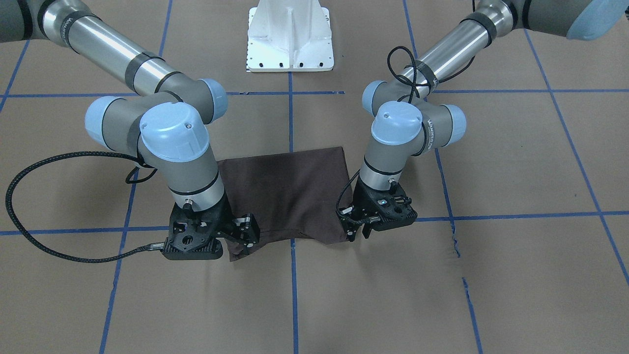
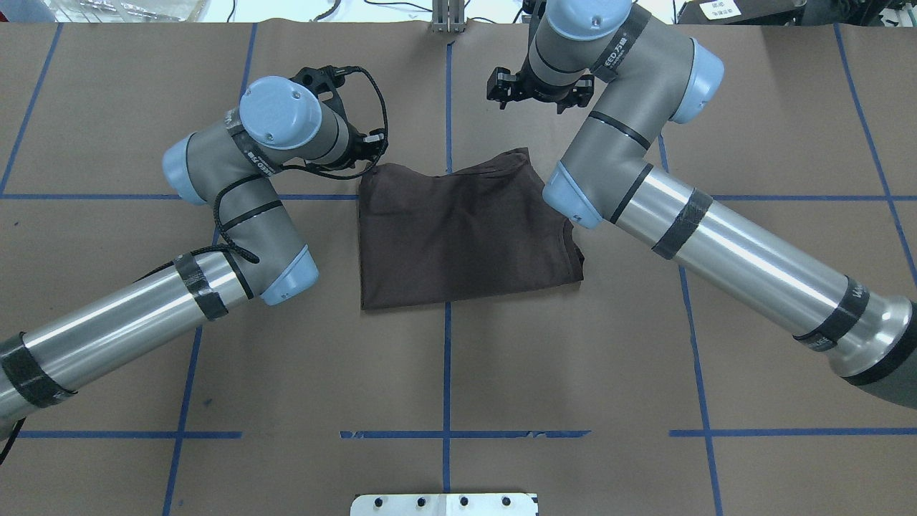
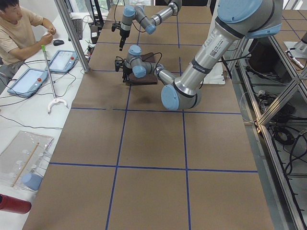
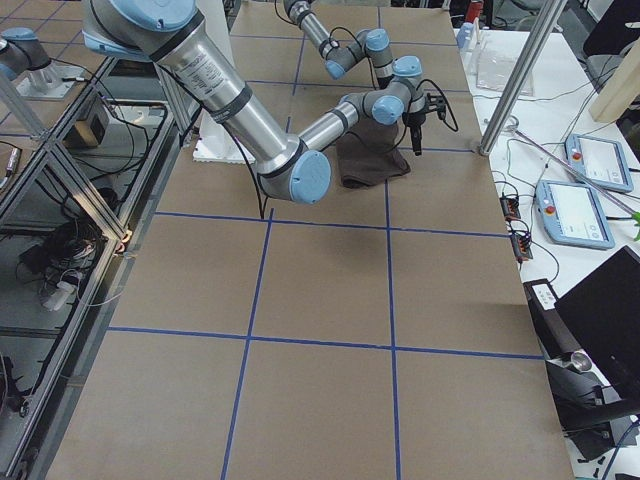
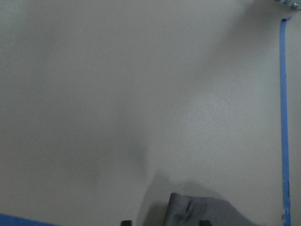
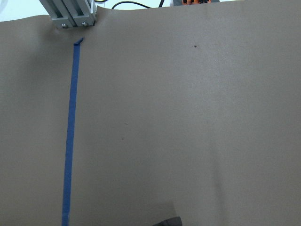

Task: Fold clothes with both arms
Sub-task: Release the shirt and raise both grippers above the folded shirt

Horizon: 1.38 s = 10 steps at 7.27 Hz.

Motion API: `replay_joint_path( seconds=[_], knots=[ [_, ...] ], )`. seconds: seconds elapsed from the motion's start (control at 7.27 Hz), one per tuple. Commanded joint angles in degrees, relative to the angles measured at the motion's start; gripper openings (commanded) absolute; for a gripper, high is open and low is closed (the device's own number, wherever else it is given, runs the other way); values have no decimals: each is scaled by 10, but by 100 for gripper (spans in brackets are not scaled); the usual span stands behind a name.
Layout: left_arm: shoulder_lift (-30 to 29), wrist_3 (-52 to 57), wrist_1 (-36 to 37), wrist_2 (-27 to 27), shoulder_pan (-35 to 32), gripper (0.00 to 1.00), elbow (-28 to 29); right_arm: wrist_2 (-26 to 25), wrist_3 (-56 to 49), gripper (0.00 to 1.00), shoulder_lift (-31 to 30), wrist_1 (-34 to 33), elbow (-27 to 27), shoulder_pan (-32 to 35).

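The dark brown T-shirt [image 1: 290,196] lies folded into a rough rectangle at the table's middle, also in the overhead view [image 2: 458,236]. Both grippers are at its far edge, away from the robot's base. My left gripper [image 1: 358,232] is low at one far corner, its jaws a little apart. That corner shows between the fingertips in the left wrist view [image 5: 202,212]. My right gripper [image 1: 244,238] sits higher over the other far corner, which sticks out crumpled. It looks open. Only a scrap of shirt [image 6: 168,221] shows in the right wrist view.
The white pedestal base [image 1: 290,37] stands behind the shirt. Blue tape lines [image 1: 291,123] grid the brown table. A metal post [image 6: 70,16] stands at the far edge. An operator [image 3: 19,28] sits at a side table with tablets [image 3: 62,60].
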Motion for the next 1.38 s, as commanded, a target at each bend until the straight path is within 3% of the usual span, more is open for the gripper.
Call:
replay_joint_path(
  seconds=[0.0,0.14,0.83,1.1,1.24],
  knots=[
    [-14,1,-9,8,1,16,20,0,-2,100,-4,0,1,2],
    [-12,5,-9,8,1,0,20,0,-2,100,-4,0,1,2],
    [9,78,-10,10,-10,0,17,0,-2,100,-5,0,1,3],
    [3,78,-24,6,-7,71,16,0,-2,100,-6,1,1,3],
    [0,78,-24,5,-7,72,16,0,-2,100,-6,1,1,4]
  ],
)
